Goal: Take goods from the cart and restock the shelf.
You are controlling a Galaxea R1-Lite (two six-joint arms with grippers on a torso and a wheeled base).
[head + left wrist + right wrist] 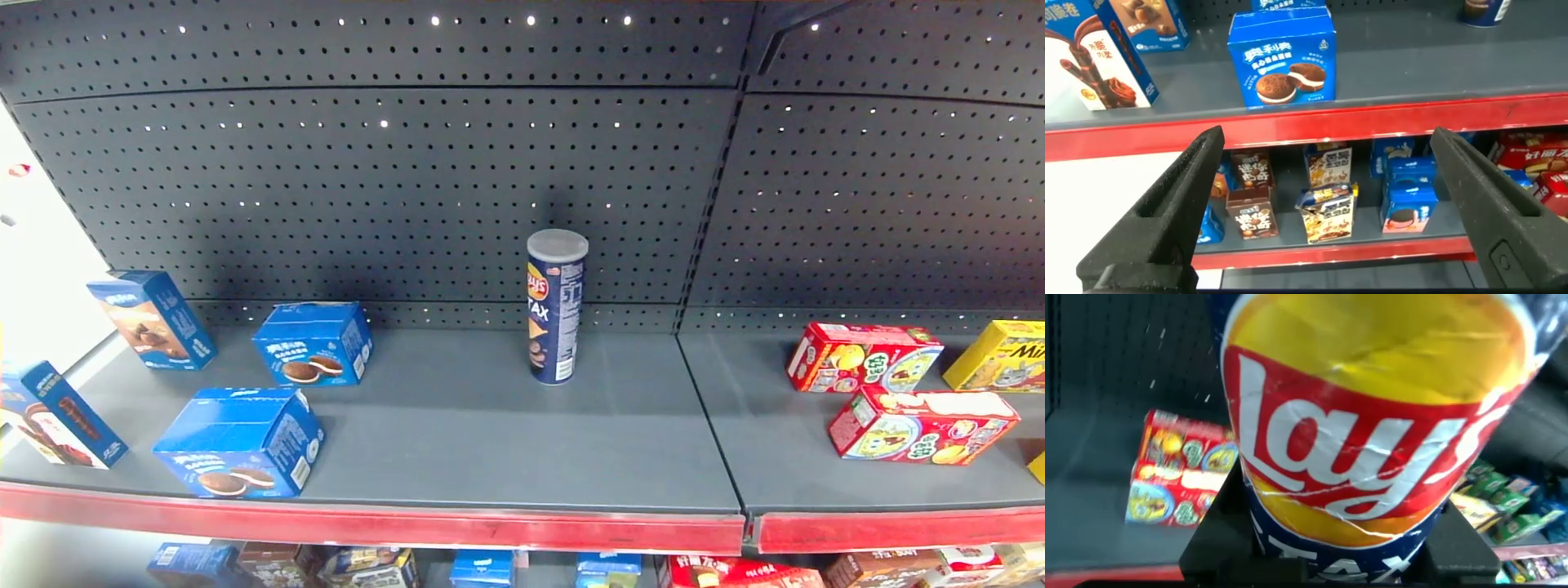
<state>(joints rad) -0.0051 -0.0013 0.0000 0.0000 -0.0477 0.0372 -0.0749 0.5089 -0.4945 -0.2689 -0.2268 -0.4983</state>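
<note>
Right gripper: closed on a chip can. The can's body sits between the dark jaws, close against the wrist camera. A red snack box lies on the grey shelf board behind it.

Left gripper: fingers spread wide, facing the red shelf edge, with a blue cookie box beyond.

Head view: a second can stands upright at centre frame on the shelf, near the back panel. Blue boxes occupy the lower left and red boxes the right.
</note>
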